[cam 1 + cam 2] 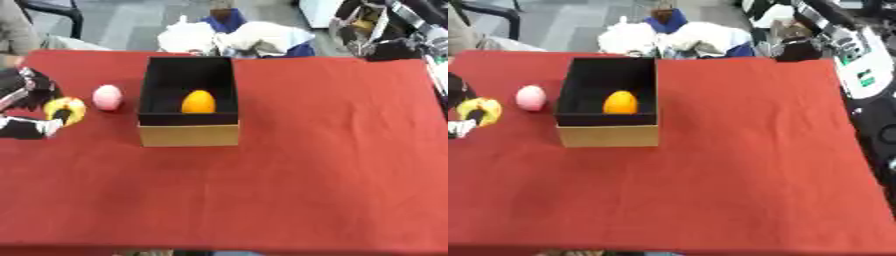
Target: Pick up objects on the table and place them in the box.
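Where box point(189, 134) runs lengthwise, orange ball point(199, 102).

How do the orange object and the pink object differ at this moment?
The orange object lies inside the box; the pink object sits on the red table, left of the box. One is orange, the other pale pink. No hand touches either; the left hand is at a yellow object. Both are rounded.

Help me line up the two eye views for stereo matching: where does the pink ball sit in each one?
Left eye view: the pink ball lies left of centre, on the red cloth beside the box's left wall.
Right eye view: it shows nearer the left edge, at about the same height.
Shared landmark: the box holding the orange ball, just right of the pink ball in both.
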